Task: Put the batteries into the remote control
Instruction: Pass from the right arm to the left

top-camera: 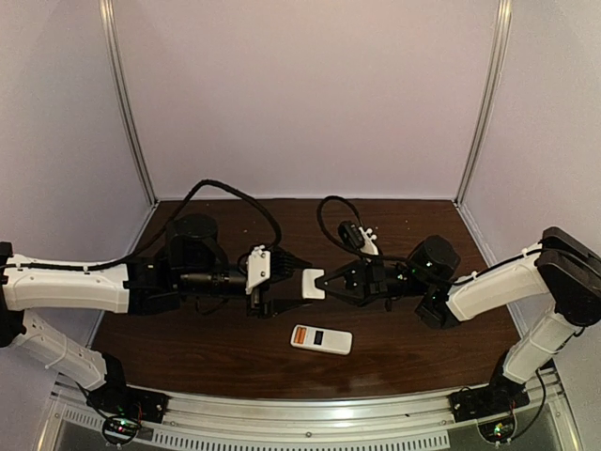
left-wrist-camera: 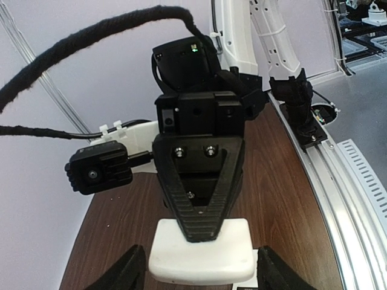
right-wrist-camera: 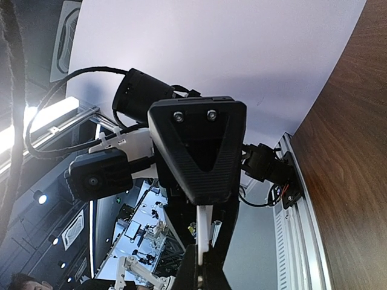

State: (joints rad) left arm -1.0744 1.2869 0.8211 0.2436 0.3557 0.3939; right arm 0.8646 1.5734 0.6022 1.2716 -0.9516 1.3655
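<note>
The remote control (top-camera: 321, 339) lies flat on the brown table near the front, white back up. The orange batteries (top-camera: 305, 334) sit in its left end, beside a dark slot. Above it, my right gripper (top-camera: 325, 282) is shut on a small white square cover (top-camera: 313, 284), which hangs off the table. The left wrist view shows the cover (left-wrist-camera: 202, 257) pinched by the right fingertips (left-wrist-camera: 202, 229). My left gripper (left-wrist-camera: 201, 277) stands open, one finger (left-wrist-camera: 121, 275) close on each side of the cover. In the right wrist view the cover (right-wrist-camera: 204, 226) is edge-on in my right gripper (right-wrist-camera: 204, 269).
White walls enclose the table on three sides. An aluminium rail (top-camera: 310, 413) runs along the near edge with both arm bases. Black cables (top-camera: 235, 193) loop above the back of the table behind the grippers.
</note>
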